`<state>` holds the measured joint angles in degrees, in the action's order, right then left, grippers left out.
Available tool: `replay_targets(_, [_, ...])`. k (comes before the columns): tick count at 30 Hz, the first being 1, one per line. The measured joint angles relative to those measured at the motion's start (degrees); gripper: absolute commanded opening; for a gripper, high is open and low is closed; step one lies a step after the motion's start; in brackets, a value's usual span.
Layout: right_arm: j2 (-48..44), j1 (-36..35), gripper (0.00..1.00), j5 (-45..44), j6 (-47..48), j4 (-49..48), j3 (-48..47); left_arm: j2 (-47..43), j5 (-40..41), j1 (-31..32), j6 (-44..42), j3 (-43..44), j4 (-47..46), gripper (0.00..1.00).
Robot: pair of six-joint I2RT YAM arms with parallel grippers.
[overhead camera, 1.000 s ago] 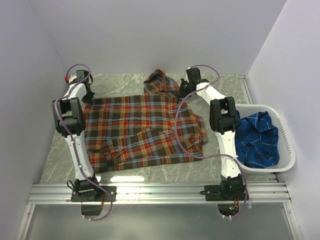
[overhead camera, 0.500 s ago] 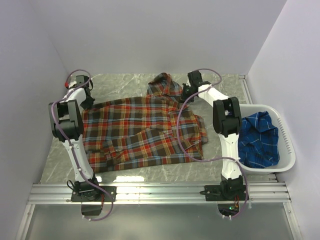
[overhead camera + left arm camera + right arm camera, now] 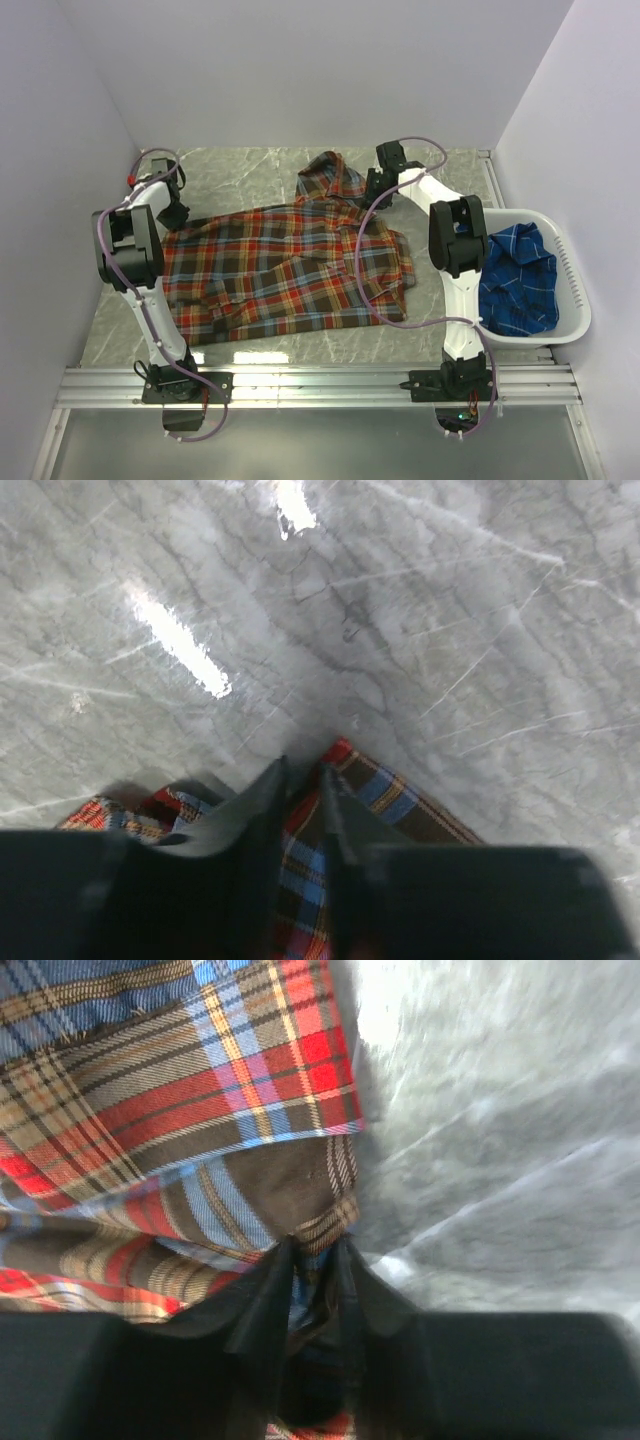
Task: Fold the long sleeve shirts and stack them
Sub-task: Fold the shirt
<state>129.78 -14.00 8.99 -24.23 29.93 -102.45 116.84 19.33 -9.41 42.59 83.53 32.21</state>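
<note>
The red-orange plaid shirt (image 3: 290, 265) lies spread on the marble table, its collar part (image 3: 330, 175) bunched at the far edge. My left gripper (image 3: 172, 212) is low at the shirt's far left corner. In the left wrist view its jaws (image 3: 303, 770) stand slightly apart with the shirt's corner (image 3: 385, 790) lying in the gap. My right gripper (image 3: 372, 190) is at the far right corner. Its jaws (image 3: 316, 1245) are also a little apart, with the shirt's hem (image 3: 200, 1090) running into the gap. The blue plaid shirt (image 3: 515, 280) lies crumpled in the basket.
A white plastic basket (image 3: 575, 300) stands at the table's right edge beside the right arm. Purple-grey walls close in the left, back and right sides. A metal rail (image 3: 320, 385) carries both arm bases along the near edge.
Both grippers carried the shirt's far corners toward the near edge, low over the table, flattening the cloth. Their jaws, closed on the cloth before, have parted a little.
</note>
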Motion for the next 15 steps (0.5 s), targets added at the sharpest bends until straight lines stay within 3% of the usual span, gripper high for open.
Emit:
replay_targets(1, [0.0, 0.0, 0.44, -0.31, 0.57, -0.02, -0.35, 0.15, -0.07, 0.0, 0.02, 0.44, 0.37, 0.33])
replay_targets(2, [0.0, 0.0, 0.47, -0.68, 0.87, -0.11, -0.72, 0.46, -0.13, 0.0, -0.2, 1.16, 0.87, 0.46])
replay_targets(5, [0.0, 0.0, 0.52, -1.66, 2.01, -0.17, -1.64, 1.33, -0.55, -0.04, -1.38, 3.21, 1.55, 0.67])
replay_targets(7, [0.04, 0.0, 0.55, -2.32, 3.34, -0.15, -2.58, 1.99, -0.98, -0.04, -2.05, 4.44, 1.84, 0.71])
replay_targets(15, [1.97, 0.0, 0.55, -2.99, 7.96, -0.48, -8.26, 4.83, -2.97, -0.04, -5.81, 7.52, 2.75, 0.7])
